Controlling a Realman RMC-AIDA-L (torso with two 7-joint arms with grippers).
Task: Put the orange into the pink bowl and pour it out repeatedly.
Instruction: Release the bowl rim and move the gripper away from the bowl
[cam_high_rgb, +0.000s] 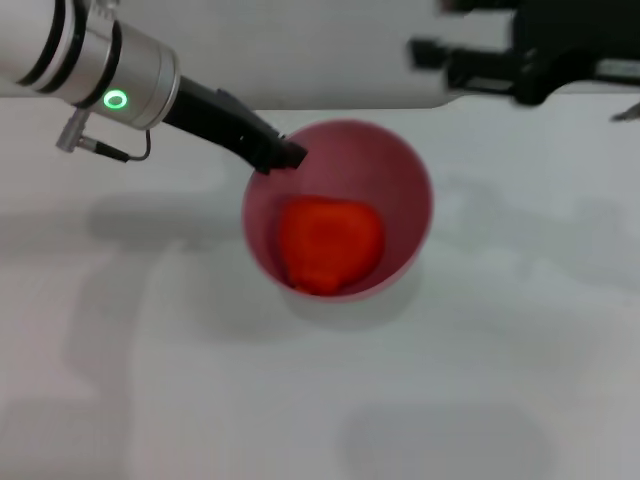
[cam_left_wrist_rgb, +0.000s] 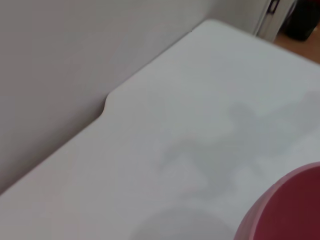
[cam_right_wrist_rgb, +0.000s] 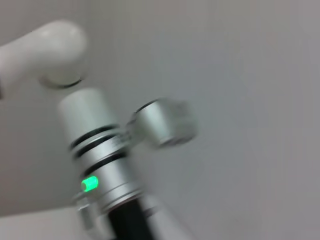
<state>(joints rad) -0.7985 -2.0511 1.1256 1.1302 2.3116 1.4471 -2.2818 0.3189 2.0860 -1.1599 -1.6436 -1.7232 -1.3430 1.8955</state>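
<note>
The left tool (cam_high_rgb: 285, 155) is clamped on the rim of the bowl (cam_high_rgb: 405, 170) — a hold suited to tipping it — with the orange (cam_high_rgb: 328, 243) inside, above the worktop (cam_high_rgb: 150, 380); the right tool (cam_high_rgb: 440, 55) — fingers parted, grasping nothing — waits behind.

A bright orange-red orange (cam_high_rgb: 328, 243) lies in the glossy pink bowl (cam_high_rgb: 405, 170) held above the plain white table (cam_high_rgb: 200, 380).

The left gripper (cam_high_rgb: 285, 155) reaches in from the far left, jaws closed on a rim, while the right gripper (cam_high_rgb: 430, 55) hangs blurred at far right.
</note>
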